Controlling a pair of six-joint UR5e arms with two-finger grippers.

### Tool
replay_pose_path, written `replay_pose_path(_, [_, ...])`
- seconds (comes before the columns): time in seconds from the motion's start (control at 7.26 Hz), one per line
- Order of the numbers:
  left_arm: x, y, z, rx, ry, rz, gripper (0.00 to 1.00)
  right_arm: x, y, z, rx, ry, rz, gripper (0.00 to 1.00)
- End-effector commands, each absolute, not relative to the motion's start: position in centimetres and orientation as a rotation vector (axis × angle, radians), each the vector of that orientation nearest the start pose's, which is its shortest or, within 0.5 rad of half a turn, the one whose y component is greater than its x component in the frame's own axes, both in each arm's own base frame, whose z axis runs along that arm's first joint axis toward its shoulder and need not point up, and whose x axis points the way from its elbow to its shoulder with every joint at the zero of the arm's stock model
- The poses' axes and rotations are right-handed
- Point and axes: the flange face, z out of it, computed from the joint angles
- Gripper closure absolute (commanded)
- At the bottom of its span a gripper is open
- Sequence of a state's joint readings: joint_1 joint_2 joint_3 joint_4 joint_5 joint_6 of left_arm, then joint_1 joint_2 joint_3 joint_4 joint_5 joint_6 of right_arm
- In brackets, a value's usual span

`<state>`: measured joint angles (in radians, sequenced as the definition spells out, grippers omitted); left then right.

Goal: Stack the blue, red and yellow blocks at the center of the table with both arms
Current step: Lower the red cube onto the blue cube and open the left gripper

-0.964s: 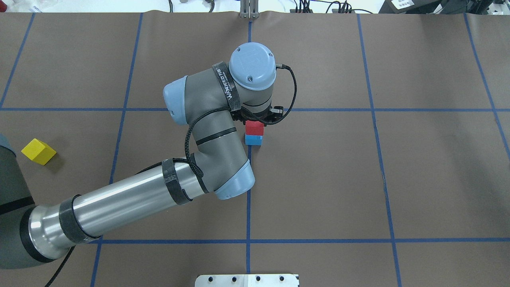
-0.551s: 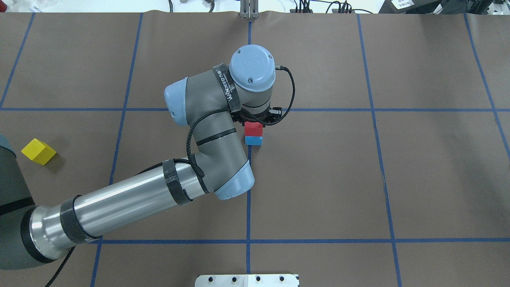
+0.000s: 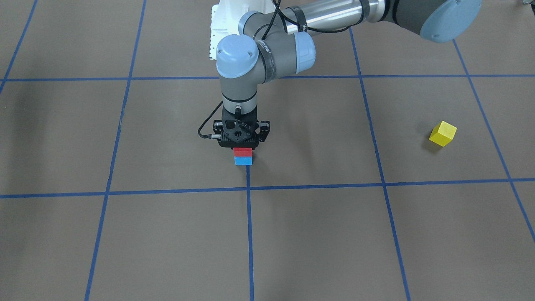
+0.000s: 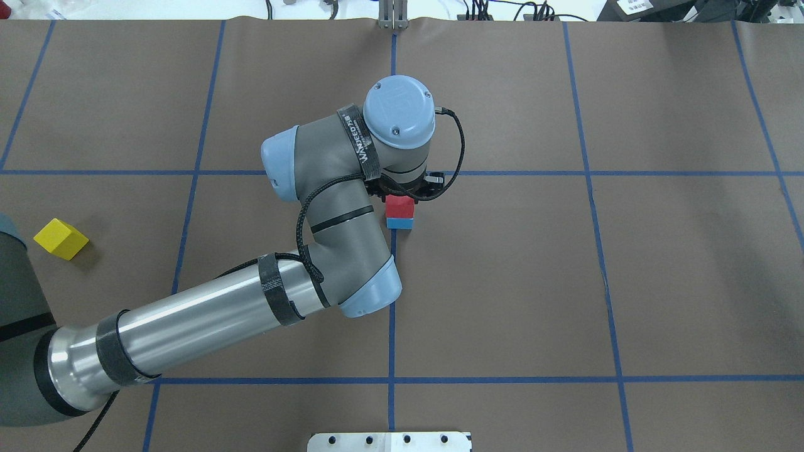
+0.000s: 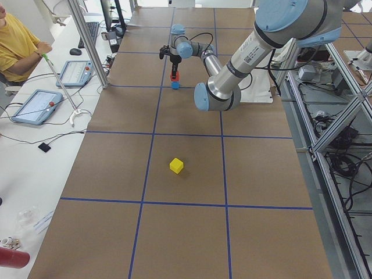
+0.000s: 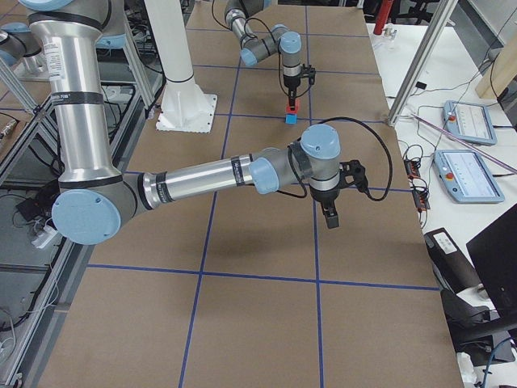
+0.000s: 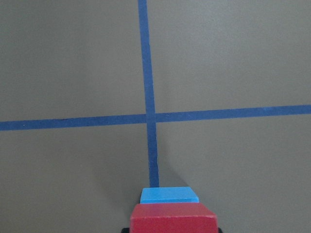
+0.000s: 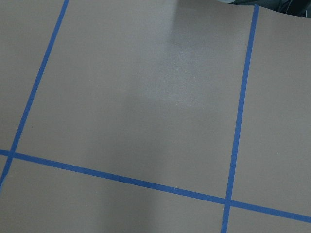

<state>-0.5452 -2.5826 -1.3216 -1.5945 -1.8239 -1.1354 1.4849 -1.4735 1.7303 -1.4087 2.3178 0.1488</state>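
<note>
Red block (image 3: 243,152) rests right on top of the blue block (image 3: 243,161) in the front view. My left gripper (image 3: 242,148) is clamped on it from above, and the yellow block (image 3: 442,133) lies well apart from the blue block. Overhead, the black strap (image 4: 359,145) on my left arm carries white lettering, roughly WANDEED. From the right end, my right gripper (image 6: 331,220) hangs well apart from the blue block; clenched or released, I cannot tell.

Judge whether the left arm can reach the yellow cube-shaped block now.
Probably, once free: the yellow block sits on that arm's side, nothing between, but the left gripper holds the red block.
</note>
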Motion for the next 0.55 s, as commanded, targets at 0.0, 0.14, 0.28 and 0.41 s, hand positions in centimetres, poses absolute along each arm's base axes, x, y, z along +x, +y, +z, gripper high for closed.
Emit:
replay_pose_path(0.0, [61.3,-49.8,11.36,0.157,0.804,-0.004,0.61,1.89,-54.54,51.15,0.311,-0.777,-0.098,0.0])
replay_pose_path(0.14, [61.34,-49.84,11.42,0.162,0.809,-0.003,0.61,1.89,-54.58,50.99,0.314,-0.777,-0.099,0.0])
replay_pose_path(0.28, [61.36,-49.85,11.75,0.164,0.813,-0.002,0.6,1.9,-54.59,51.1,0.312,-0.776,-0.097,0.0])
replay_pose_path(0.41, [61.48,-49.78,11.92,0.163,0.812,0.001,0.51,1.89,-54.53,51.17,0.31,-0.777,-0.097,0.0])
